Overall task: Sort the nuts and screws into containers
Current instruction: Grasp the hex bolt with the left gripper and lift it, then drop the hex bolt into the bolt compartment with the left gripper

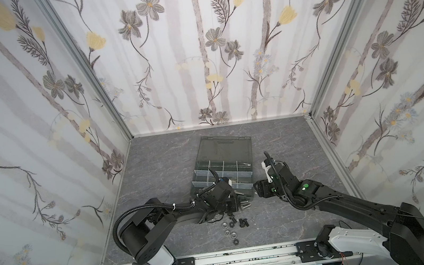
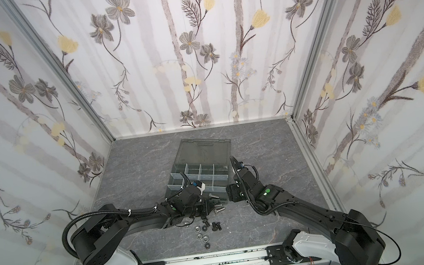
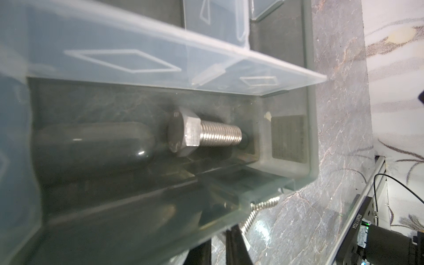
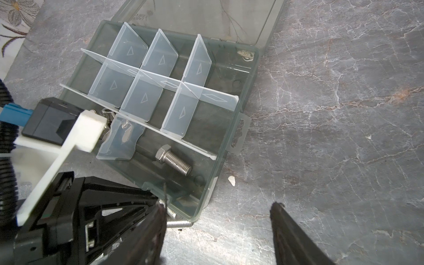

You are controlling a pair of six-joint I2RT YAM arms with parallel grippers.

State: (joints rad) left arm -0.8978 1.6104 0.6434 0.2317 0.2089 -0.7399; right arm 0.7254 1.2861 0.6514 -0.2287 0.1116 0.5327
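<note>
The grey organiser [image 1: 196,168] [image 2: 173,173] lies open, its containers marked off by pale dividers [image 4: 142,98]. One silver screw [image 4: 173,160] [image 3: 206,135] lies in the long front cell. Wing nuts [image 4: 106,114] show partly in the adjoining cell. My left gripper [image 1: 238,200] [image 3: 219,247] is shut against the box's front wall, with only table showing in the slit between its fingers. Two silver screws [image 4: 179,223] [image 3: 266,202] lie beside them. My right gripper [image 4: 220,220] [image 1: 257,190] hangs open and empty over the table by the box's front corner. Loose black screws [image 1: 242,221] and silver nuts [image 1: 225,224] lie nearer the front.
The smoky lid [image 1: 223,145] lies back flat behind the cells. A black ring nut [image 1: 236,242] sits closest to the front rail [image 1: 221,257]. A white fleck [image 4: 232,180] lies by the box. The left wrist's white camera mount [image 4: 87,130] overhangs the box's front left cell.
</note>
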